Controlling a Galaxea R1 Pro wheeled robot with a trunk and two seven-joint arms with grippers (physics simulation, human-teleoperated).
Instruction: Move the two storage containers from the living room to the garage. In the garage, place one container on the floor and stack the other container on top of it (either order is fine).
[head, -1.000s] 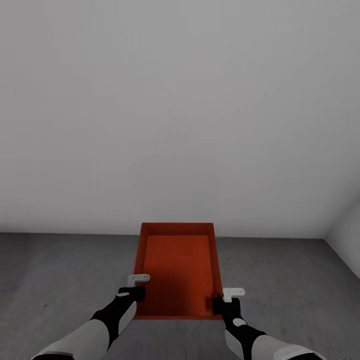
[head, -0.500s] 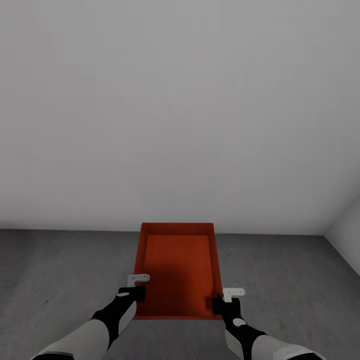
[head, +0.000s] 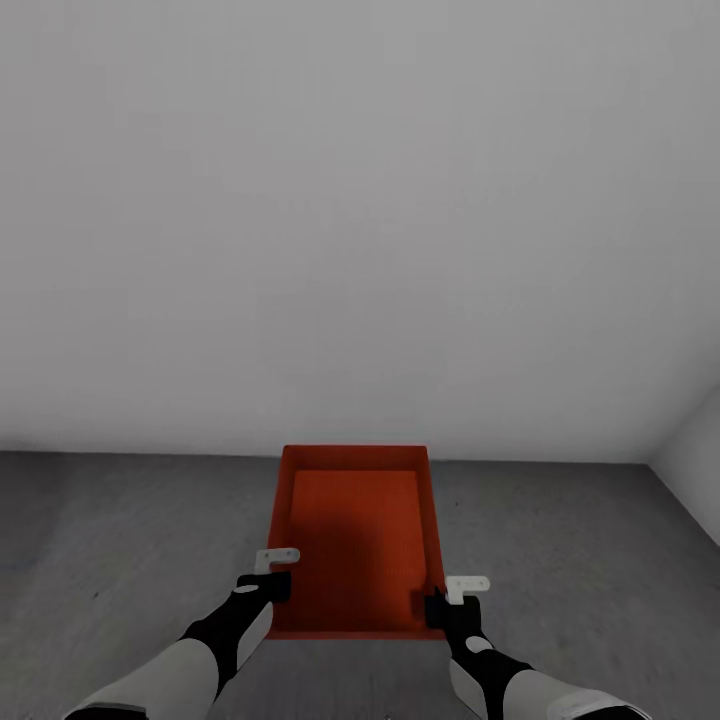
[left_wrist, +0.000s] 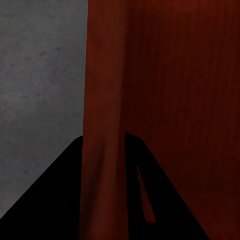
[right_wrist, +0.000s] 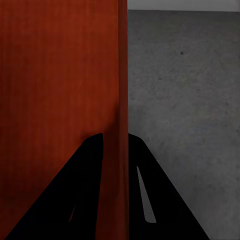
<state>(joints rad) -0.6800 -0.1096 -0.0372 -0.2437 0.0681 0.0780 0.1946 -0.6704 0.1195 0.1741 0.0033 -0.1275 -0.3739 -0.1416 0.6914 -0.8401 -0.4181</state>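
Fingers (right_wrist: 95, 165) of our right gripper (head: 437, 608) and left gripper (head: 279, 584) clamp the thin, smooth walls of an unmarked orange-red storage container (head: 357, 535) above rough grey concrete floor (head: 120, 540).

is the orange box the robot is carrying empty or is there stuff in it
Empty. In the head view the storage container shows only its bare flat orange-red bottom, level between the left gripper and right gripper.
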